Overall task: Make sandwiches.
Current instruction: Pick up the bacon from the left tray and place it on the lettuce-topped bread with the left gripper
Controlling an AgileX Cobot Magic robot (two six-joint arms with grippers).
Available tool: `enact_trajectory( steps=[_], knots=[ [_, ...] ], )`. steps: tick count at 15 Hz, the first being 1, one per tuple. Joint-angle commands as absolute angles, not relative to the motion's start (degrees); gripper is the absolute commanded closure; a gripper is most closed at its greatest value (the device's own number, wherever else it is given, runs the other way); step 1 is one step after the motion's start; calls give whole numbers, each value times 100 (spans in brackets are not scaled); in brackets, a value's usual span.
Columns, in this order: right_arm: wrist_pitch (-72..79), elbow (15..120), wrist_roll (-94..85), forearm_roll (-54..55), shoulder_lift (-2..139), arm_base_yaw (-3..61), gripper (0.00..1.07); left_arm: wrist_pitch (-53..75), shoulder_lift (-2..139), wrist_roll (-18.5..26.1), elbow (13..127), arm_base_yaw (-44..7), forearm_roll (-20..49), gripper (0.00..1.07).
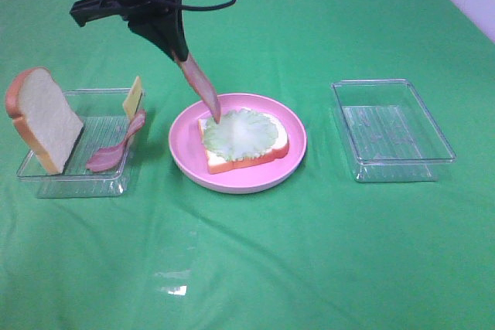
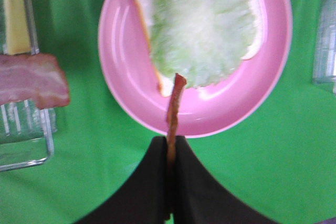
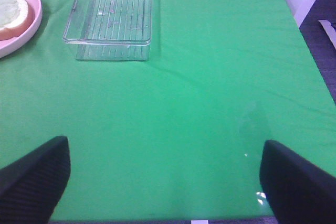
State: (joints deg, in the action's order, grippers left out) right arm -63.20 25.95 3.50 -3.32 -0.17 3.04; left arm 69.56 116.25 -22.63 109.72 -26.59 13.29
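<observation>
On the pink plate (image 1: 186,152) lies a bread slice (image 1: 255,158) topped with ruffled lettuce (image 1: 241,130). My left gripper (image 1: 179,53) hangs above the plate's left rim, shut on a bacon strip (image 1: 203,89) whose lower end dangles at the lettuce's far-left edge. The left wrist view shows the same bacon strip (image 2: 174,109) edge-on, clamped at the left gripper (image 2: 169,141), over the plate (image 2: 122,77) and lettuce (image 2: 205,35). My right gripper (image 3: 165,179) is open over bare green cloth, holding nothing, and does not show in the exterior view.
A clear tray (image 1: 108,185) at left holds an upright bread slice (image 1: 42,117), a cheese square (image 1: 133,96) and another bacon strip (image 1: 116,148). An empty clear tray (image 1: 445,151) stands to the right of the plate, and it appears again as the tray (image 3: 147,14).
</observation>
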Motion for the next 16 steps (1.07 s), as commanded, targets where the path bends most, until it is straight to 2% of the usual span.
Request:
enact_trajectory(
  steps=[1,4,5,8,10,11,14,16],
  knots=[
    [-6308,2584,292,-350,-172,275,12,7110,11591,-2017,11196,-2681,1816,107],
    [-6308,2584,292,-350,-172,275,12,6285,11740,-1490,11207,-2681,2641,107],
    [-6308,2584,292,-350,-172,275,12,5924,12003,-1003,11207,-2681,3472,107],
    [-6308,2584,292,-350,-172,275,12,5764,12657,-195,11219,-2681,4555,107],
    [-6308,2584,292,-350,-172,275,12,5747,13058,183,11219,-2676,4687,107],
    [-6308,2584,292,-350,-172,275,12,5741,13144,235,11219,-2653,4681,107],
    [-6308,2584,292,-350,-172,275,12,5770,13407,143,11219,-2429,4589,107],
    [-6308,2584,292,-350,-172,275,12,5821,13407,143,11224,-2332,4269,107]
  ],
)
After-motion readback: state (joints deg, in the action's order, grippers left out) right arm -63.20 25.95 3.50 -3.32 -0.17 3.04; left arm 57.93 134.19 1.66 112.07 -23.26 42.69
